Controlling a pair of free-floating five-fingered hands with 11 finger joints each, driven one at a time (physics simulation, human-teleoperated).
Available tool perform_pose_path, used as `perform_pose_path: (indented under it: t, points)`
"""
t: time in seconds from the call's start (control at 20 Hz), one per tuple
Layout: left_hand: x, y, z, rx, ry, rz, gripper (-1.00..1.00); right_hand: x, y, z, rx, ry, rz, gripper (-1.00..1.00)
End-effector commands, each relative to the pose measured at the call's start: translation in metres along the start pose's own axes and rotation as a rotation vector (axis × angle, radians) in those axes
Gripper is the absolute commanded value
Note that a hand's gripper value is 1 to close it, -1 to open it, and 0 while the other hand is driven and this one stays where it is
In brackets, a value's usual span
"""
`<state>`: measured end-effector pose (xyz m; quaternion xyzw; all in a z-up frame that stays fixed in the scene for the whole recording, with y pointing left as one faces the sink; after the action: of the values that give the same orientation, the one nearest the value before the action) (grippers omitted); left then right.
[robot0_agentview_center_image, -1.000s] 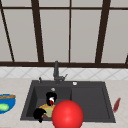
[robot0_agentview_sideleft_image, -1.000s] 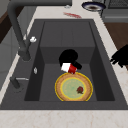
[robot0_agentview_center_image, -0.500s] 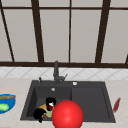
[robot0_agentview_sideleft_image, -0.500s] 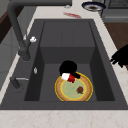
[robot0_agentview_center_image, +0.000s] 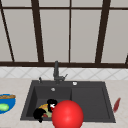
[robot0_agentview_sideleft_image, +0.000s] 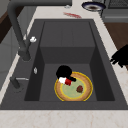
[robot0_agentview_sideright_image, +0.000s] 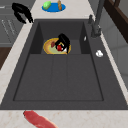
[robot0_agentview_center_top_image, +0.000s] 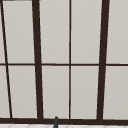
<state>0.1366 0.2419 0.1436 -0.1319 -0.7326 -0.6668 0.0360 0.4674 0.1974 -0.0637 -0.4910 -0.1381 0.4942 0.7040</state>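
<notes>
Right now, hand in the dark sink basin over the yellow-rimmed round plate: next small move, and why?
Probably slide the right hand slightly toward the brown spot on the yellow-rimmed round plate: it seems to grip a small red-and-white piece at the plate's rim, apart from that spot. The left hand hangs in front of the dark sink.

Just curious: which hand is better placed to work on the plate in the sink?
Probably the right hand: it is over the plate, pinching a small red-and-white thing. The left hand hangs outside the sink.
</notes>
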Motion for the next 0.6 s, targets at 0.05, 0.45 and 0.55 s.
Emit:
perform_pose_path:
  t: [0.05, 0.45, 0.55]
  points:
    - [0.000, 0.000, 0.000, 0.000, 0.000, 0.000, 0.00, 0.014, 0.021, -0.010, -0.061, 0.008, 0.048, 1.00]
    - [0.000, 0.000, 0.000, 0.000, 0.000, 0.000, 0.00, 0.016, 0.024, 0.034, -0.182, 0.088, 0.048, 1.00]
    - [0.000, 0.000, 0.000, 0.000, 0.000, 0.000, 0.00, 0.017, 0.020, 0.026, -0.131, 0.074, 0.059, 1.00]
